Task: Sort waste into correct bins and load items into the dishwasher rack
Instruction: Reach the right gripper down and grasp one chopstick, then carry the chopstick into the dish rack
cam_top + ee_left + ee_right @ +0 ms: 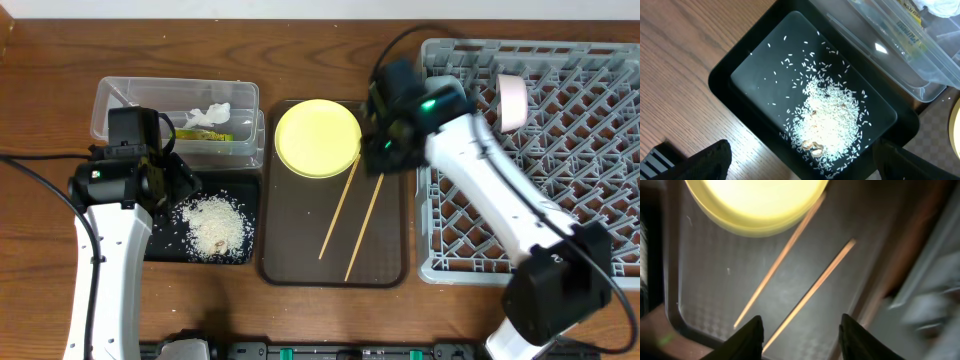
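The yellow plate (pixel 317 138) and two wooden chopsticks (pixel 362 228) lie on the dark brown serving tray (pixel 290 262). My right gripper (pixel 385 150) hangs open and empty above the tray's right side; in the right wrist view its fingers (pixel 801 339) straddle one chopstick (pixel 812 292), below the plate (pixel 756 204). My left gripper (pixel 175 183) is open and empty over the black tray (pixel 160 248), which holds white rice (pixel 215 225); the rice also shows in the left wrist view (pixel 827 120). The clear tub (pixel 120 100) holds the white tissue (pixel 208 116) and yellow-green wrapper (pixel 212 135). A pale cup (pixel 512 100) sits in the grey rack (pixel 540 215).
The rack fills the right side of the wooden table. The clear tub (pixel 900 55) sits directly behind the black tray (pixel 720 82). Black cables run along the left arm and over the rack's near corner. No bowls show.
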